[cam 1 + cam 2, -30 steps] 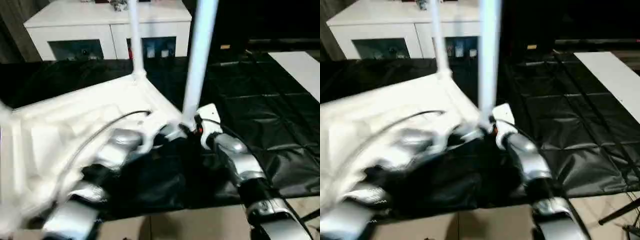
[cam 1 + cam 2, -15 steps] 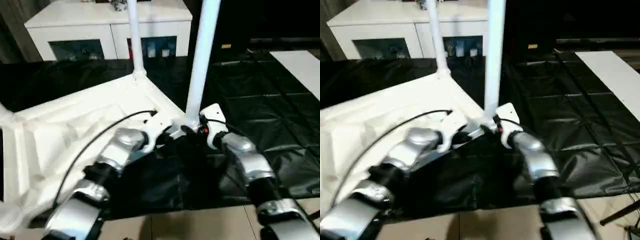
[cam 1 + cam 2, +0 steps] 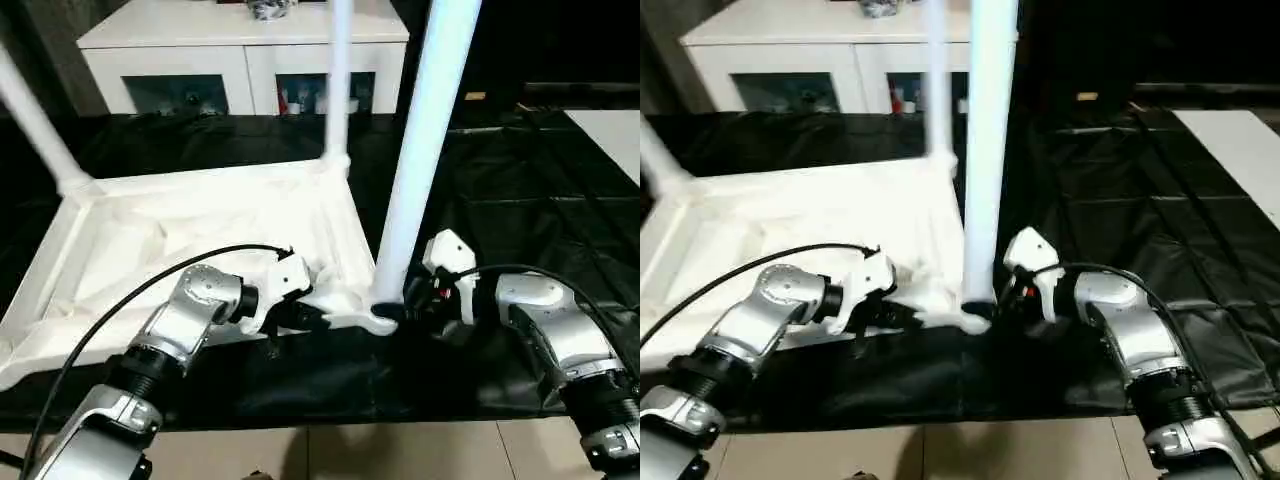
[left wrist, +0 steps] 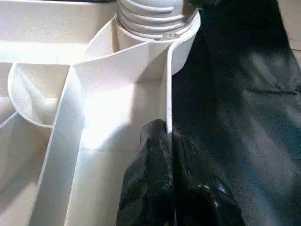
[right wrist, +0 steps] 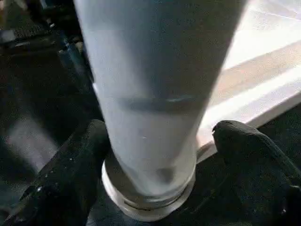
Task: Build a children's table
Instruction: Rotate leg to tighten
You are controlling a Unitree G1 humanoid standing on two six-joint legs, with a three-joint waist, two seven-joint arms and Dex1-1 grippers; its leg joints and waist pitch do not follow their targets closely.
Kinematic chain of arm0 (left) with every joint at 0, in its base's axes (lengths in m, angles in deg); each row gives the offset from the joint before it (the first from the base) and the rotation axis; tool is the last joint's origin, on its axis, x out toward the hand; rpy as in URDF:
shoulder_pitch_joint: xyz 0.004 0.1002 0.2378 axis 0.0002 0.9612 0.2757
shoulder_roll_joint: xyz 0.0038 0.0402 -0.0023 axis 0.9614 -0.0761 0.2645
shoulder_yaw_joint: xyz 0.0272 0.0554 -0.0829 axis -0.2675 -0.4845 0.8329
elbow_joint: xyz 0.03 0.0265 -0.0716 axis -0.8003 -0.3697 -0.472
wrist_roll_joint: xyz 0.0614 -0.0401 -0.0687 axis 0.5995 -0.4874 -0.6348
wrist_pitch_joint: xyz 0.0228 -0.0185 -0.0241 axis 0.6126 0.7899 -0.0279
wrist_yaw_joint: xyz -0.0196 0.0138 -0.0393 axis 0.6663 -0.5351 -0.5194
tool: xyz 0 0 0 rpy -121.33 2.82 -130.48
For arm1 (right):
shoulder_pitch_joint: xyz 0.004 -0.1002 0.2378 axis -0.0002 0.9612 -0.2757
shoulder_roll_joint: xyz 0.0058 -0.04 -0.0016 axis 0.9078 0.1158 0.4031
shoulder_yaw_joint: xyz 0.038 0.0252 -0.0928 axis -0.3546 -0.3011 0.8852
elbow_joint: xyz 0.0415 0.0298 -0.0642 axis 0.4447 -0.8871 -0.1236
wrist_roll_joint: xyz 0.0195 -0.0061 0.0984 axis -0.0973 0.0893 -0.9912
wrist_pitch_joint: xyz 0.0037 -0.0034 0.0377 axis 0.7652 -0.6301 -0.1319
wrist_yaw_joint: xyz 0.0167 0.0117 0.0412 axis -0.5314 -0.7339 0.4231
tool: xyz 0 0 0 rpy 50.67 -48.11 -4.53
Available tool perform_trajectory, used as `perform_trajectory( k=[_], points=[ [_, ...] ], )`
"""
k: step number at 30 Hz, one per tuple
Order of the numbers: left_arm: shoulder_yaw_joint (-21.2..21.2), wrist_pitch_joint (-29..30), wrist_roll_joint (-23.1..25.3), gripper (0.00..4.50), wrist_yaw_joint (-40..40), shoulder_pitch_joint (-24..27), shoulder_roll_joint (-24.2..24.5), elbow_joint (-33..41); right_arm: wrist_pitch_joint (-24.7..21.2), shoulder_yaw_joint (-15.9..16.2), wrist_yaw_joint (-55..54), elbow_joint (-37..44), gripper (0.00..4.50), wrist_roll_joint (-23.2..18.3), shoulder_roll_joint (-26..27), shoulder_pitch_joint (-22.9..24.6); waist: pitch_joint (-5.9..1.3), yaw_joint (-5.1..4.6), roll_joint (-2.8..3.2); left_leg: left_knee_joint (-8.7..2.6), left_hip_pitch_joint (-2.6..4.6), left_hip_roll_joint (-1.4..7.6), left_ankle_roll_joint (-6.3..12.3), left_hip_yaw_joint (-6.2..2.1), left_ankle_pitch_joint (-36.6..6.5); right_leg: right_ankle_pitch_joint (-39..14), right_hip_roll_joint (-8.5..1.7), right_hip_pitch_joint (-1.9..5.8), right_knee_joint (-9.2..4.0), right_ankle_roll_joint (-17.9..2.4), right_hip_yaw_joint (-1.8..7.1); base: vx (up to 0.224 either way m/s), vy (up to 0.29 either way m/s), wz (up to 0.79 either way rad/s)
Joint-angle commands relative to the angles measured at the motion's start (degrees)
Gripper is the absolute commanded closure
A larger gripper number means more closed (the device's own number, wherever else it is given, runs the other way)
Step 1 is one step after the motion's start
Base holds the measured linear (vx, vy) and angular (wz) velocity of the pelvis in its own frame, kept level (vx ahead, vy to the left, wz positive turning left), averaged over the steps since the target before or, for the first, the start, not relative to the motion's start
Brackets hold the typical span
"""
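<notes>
Leg (image 3: 425, 150) at the near corner socket (image 3: 372, 318), standing upright from the upturned top (image 3: 200, 225) on the black surface (image 3: 520, 190).
My left end effector (image 4: 167, 136) is clenched on the top's rim beside that socket; my right end effector (image 5: 155, 155) straddles the leg's base, fingers (image 5: 77, 155) spread and not gripping. To seat it well, I judge I should steady the rim, close low on the leg and twist, keeping its long axis vertical. Two more legs (image 3: 338, 85) stand in the far corners.
</notes>
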Motion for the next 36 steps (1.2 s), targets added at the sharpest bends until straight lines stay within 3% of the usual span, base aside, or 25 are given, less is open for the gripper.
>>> perform_trajectory(
  k=[1, 12, 13, 18, 22, 26, 30, 36],
  points=[
    [-1.1, -0.1, -0.1, 4.5, -2.4, 0.4, 0.7, 0.8, 0.9, 1.5, 1.7, 0.3, 0.66, 1.2, -0.9, 0.3, -3.57, -0.28, -0.88, -4.15, 0.96, 4.7, 4.56, -2.03, -8.2, -4.5, -4.88, 2.03, -3.82, -15.5, 2.98, 0.0, 0.0, 0.0],
    [-1.0, 0.0, -0.5, 4.5, -2.1, 0.3, 0.8, 1.4, 1.5, 2.0, 2.2, -1.2, 0.66, 1.7, -0.8, -0.8, -3.63, -0.27, -1.0, -3.97, 0.76, 4.64, 5.49, -2.0, -6.8, -3.3, -4.89, 2.17, -3.68, -15.8, 2.85, 0.0, 0.0, 0.0],
    [-1.0, 0.1, -0.5, 4.5, -2.1, 0.4, 0.8, 1.5, 1.4, 1.9, 2.3, -1.2, 0.9, 1.7, -0.7, -0.7, -3.64, -0.27, -0.96, -3.97, 0.78, 4.65, 5.41, -2.01, -6.8, -3.4, -4.87, 2.14, -3.68, -15.8, 2.85, 0.0, 0.0, 0.0],
    [-1.0, 0.5, -0.6, 4.5, -2.7, 0.5, 1.1, 1.6, 0.6, 1.6, 3.1, -0.9, 1.17, 0.8, -0.5, -0.5, -3.73, -0.25, -0.96, -3.87, 0.77, 4.64, 5.72, -1.99, -6.1, -2.0, -4.8, 2.17, -3.5, -16.0, 2.8, 0.0, 0.0, 0.0],
    [-1.1, 0.8, -0.6, 4.5, -3.2, 0.6, 1.4, 1.7, 0.2, 1.5, 3.6, -0.9, 1.64, 0.4, -0.6, -0.2, -3.77, -0.21, -0.87, -3.8, 0.74, 4.66, 6.01, -1.97, -5.8, -1.4, -4.83, 2.21, -3.43, -16.3, 2.76, 0.0, 0.0, 0.0],
    [-1.0, 1.3, -0.9, 4.5, -3.2, 0.7, 1.2, 1.8, -0.2, 0.8, 2.1, -1.3, 1.76, -0.1, 0.3, -0.2, -3.79, -0.2, -0.85, -3.76, 0.72, 4.63, 6.04, -1.98, -5.6, -1.2, -4.81, 2.24, -3.38, -16.4, 2.73, 0.0, 0.0, 0.0],
    [-0.5, 2.2, -1.5, 4.5, -2.1, 0.6, 0.0, 1.6, -0.9, -0.7, -2.4, -2.4, 1.81, -0.1, 3.0, -0.5, -3.76, -0.38, -0.85, -3.83, 0.69, 4.58, 5.55, -2.01, -6.1, -2.0, -4.82, 2.19, -3.42, -16.5, 2.71, 0.0, 0.0, 0.0],
    [1.9, 4.2, 1.7, 4.5, 13.7, -3.1, -7.3, -5.6, -4.2, -3.2, -23.1, -6.5, 1.83, 4.0, 12.4, -2.3, -3.56, -1.81, -0.96, -4.28, 0.8, 4.33, 2.63, -2.28, -8.3, -7.3, -4.89, 2.25, -4.14, -15.2, 2.73, 0.0, 0.0, 0.0]
  ],
)
